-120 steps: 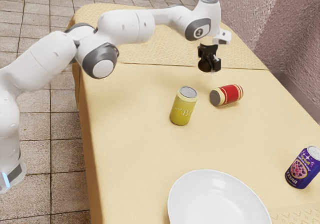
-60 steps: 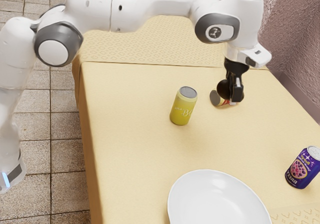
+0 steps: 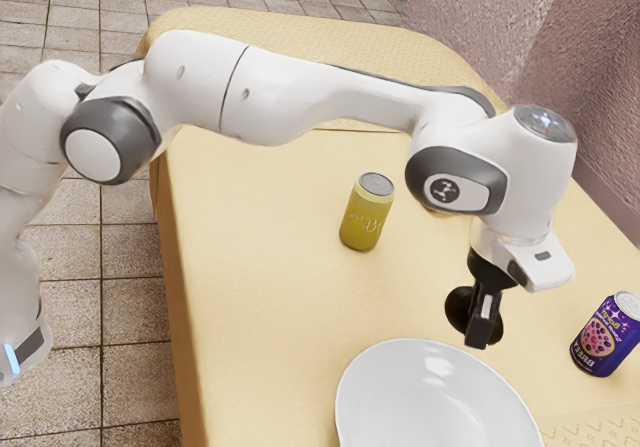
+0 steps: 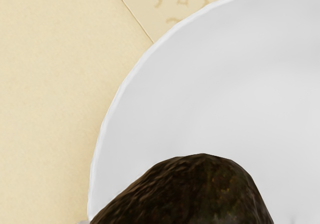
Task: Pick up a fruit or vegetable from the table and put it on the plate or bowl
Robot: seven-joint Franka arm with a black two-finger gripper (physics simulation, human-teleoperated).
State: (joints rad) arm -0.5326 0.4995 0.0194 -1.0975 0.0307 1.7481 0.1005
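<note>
**Avocado held above plate rim**

White plate (image 3: 400, 407) sits at the near edge of the table (image 3: 260, 297); just over its rim hangs the gripper (image 3: 482, 325), fingers pinching a dark, rough-skinned avocado (image 3: 461, 305) — clear of the surface, not yet set down; the wrist view places the fruit over the plate's edge. Purple can (image 3: 606, 335) stands upright toward the exterior view's right; yellow can (image 3: 367, 212) stands upright farther back — well apart from the plate.
</note>
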